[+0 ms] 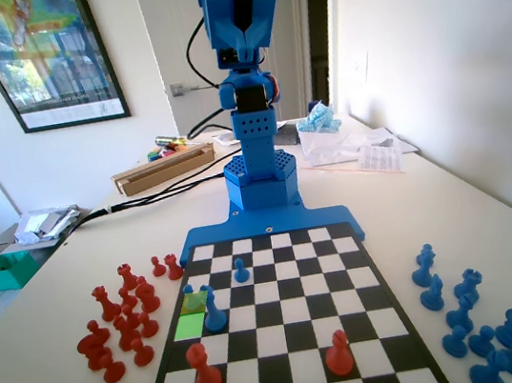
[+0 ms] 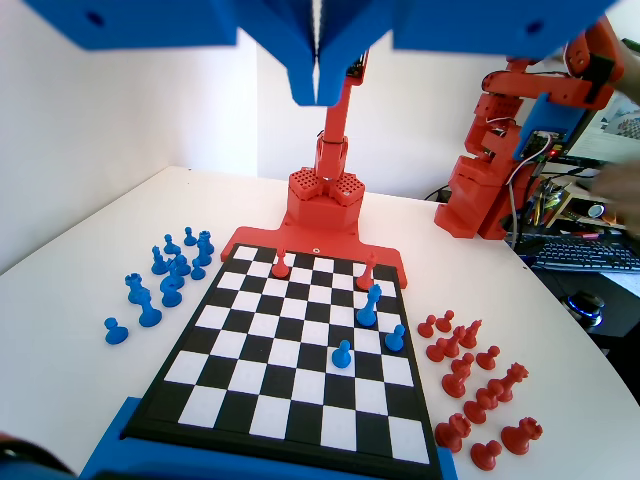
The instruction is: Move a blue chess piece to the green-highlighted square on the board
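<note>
The pincer hangs closed and empty, high above the board. The pawn stands at the board's left, just beyond the green square; light, rigid, slick plastic, best pinched under its head.

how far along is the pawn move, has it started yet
Nothing looks done yet. The green-highlighted square is bare. The blue pawn stands on the board at its left edge in the fixed view, on the yellow-olive square. Nothing is in hand: the gripper hangs high over the board, jaws together and holding nothing. Left: descend, grasp a pawn, carry it to the green square, release.
</note>
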